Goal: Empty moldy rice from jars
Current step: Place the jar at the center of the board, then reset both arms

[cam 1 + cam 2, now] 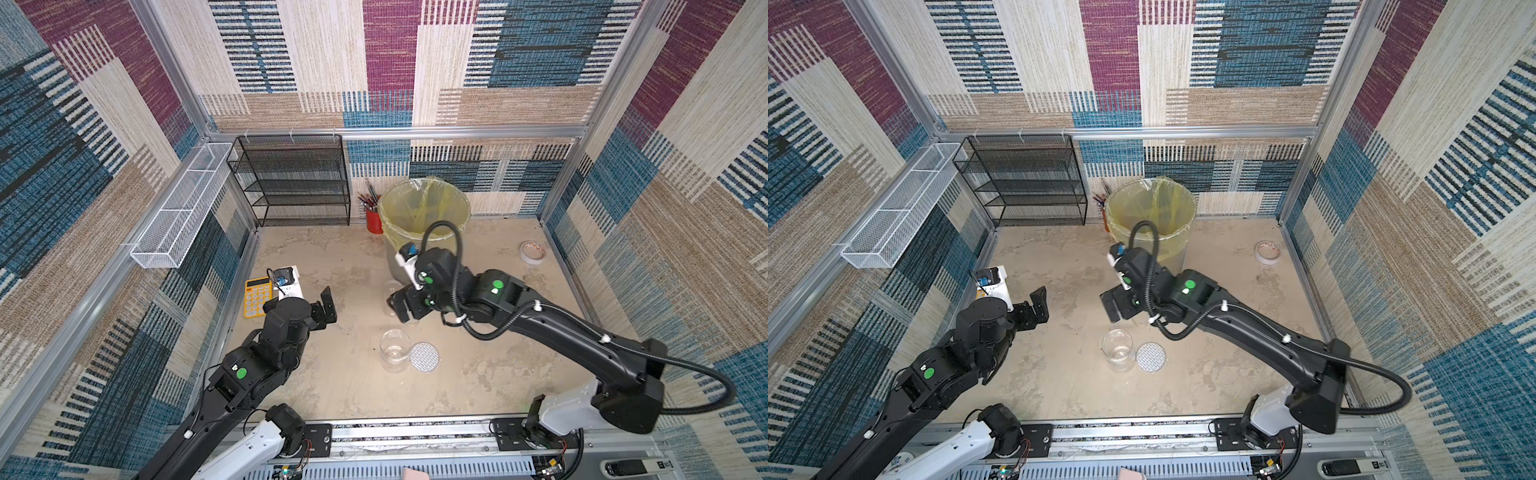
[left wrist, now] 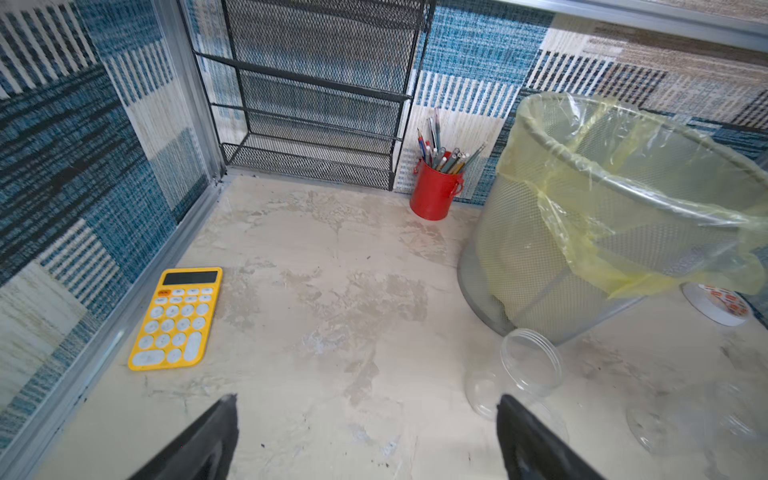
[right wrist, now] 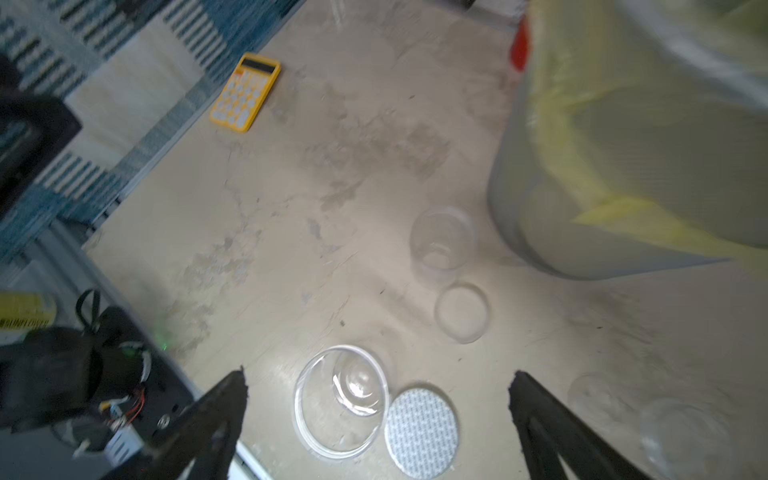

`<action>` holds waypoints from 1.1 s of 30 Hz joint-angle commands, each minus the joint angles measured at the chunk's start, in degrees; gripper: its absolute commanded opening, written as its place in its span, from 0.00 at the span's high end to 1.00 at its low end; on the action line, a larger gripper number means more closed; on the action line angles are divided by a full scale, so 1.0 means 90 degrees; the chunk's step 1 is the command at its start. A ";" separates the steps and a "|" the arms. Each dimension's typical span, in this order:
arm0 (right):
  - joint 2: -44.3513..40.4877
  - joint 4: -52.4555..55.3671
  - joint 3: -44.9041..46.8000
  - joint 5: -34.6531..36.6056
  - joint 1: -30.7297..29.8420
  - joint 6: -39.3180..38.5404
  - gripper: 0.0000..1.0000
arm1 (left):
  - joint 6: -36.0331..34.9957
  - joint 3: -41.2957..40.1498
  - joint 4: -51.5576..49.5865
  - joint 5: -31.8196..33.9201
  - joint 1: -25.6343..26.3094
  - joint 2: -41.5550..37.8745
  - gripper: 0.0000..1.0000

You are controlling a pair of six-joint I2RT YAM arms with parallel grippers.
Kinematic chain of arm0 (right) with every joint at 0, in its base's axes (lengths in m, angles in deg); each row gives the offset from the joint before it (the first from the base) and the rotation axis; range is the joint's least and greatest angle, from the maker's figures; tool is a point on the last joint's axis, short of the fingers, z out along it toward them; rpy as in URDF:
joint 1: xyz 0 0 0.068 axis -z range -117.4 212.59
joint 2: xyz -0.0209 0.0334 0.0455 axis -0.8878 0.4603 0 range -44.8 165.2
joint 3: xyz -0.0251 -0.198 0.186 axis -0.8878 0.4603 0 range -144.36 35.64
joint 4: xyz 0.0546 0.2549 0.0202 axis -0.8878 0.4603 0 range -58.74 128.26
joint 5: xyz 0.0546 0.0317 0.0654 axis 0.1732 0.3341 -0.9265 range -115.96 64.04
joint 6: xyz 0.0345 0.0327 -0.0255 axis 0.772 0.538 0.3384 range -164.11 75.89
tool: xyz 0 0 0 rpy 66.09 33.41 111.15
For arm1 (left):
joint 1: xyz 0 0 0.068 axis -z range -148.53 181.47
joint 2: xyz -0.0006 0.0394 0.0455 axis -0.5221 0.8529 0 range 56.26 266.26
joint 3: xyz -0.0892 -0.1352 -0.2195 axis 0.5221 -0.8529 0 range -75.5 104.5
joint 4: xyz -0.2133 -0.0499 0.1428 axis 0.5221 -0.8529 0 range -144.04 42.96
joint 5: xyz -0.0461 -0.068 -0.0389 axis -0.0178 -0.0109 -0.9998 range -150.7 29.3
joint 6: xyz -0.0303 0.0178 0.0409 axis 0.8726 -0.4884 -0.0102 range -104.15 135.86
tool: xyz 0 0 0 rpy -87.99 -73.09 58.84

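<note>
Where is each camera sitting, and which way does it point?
Top views: above the robot's base, looking down at the table; left arm and right arm show.
Left wrist: on the left arm, facing calculator and bin; left fingers show.
Right wrist: on the right arm, over jar and lid; right fingers show.
Shared: both wrist views show calculator and bin.

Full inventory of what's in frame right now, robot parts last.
clear jars: at least two, lids off, mid-table near bin
clear pieces: blurred, count unclear, beside the jars
grid lid: one, white, flat beside one jar
bin: one, grey mesh, yellow bag, table back
pencil cup: one, red, left of bin
calculator: one, yellow, left edge
tape roll: one, white, back right
mesh shelf: one, black, back wall
wire basket: one, white, left wall
left claw: open, empty, near calculator
right claw: open, empty, above jars
</note>
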 commanded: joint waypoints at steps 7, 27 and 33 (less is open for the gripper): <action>-0.2004 -0.4948 0.2934 0.2391 0.1424 -0.2064 0.01 | -0.2296 -0.0923 0.3103 0.1684 -0.0414 0.0458 0.01; -0.1486 -1.0248 0.6936 0.0113 0.5649 -0.2232 0.01 | -0.3486 -0.4004 0.9614 -0.0757 -0.2948 0.3395 0.01; -0.0973 -1.1084 0.7528 -0.0511 0.5671 -0.1913 0.01 | -0.3504 -0.4143 0.9927 -0.1512 -0.2995 0.3633 0.02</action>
